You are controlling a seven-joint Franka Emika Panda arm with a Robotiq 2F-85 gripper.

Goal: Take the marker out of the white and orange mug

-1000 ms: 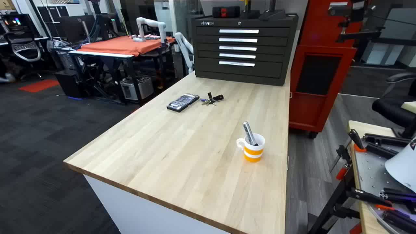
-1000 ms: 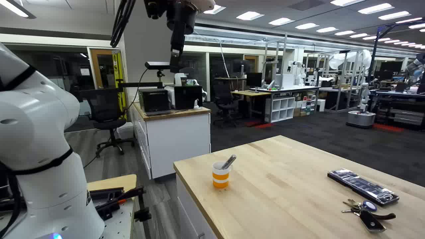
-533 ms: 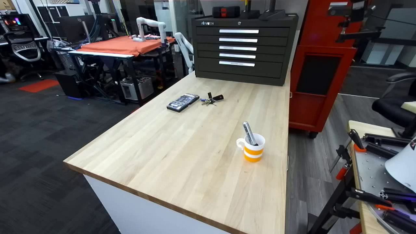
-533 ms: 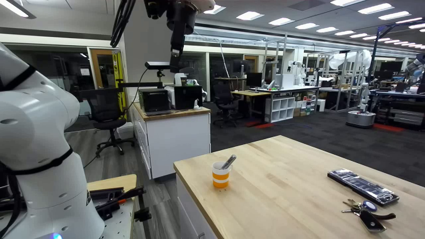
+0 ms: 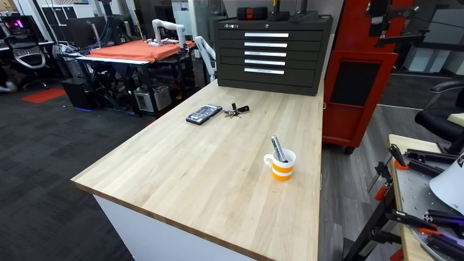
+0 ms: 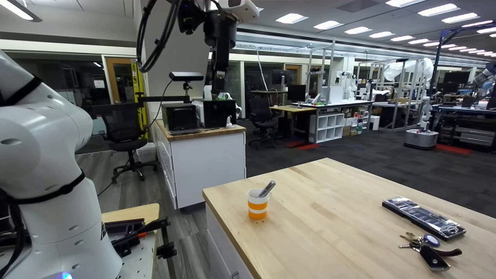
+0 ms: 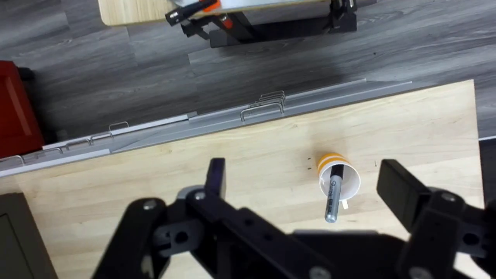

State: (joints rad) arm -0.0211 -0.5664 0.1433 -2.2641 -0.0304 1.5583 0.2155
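The white and orange mug (image 5: 282, 171) stands upright on the wooden table near its edge; it also shows in an exterior view (image 6: 257, 206) and in the wrist view (image 7: 328, 159). The marker (image 5: 277, 148) leans in the mug, dark end down inside and grey end sticking out past the rim on the handle side; it also shows in an exterior view (image 6: 267, 189) and the wrist view (image 7: 333, 198). My gripper (image 7: 304, 172) is open and empty, with mug and marker seen between its fingers. In an exterior view the gripper (image 6: 217, 90) hangs high above the table, apart from the mug.
On the wooden table (image 5: 203, 174) lie a flat dark case (image 5: 204, 114) and a bunch of keys (image 5: 236, 110), away from the mug. A dark tool chest (image 5: 268, 78) stands at the table's far end, with a red cabinet (image 5: 357, 123) beside it.
In an exterior view my gripper has moved right and a little down in the last half second. A dark part has entered the top right of an exterior view. Mug and marker have not moved.
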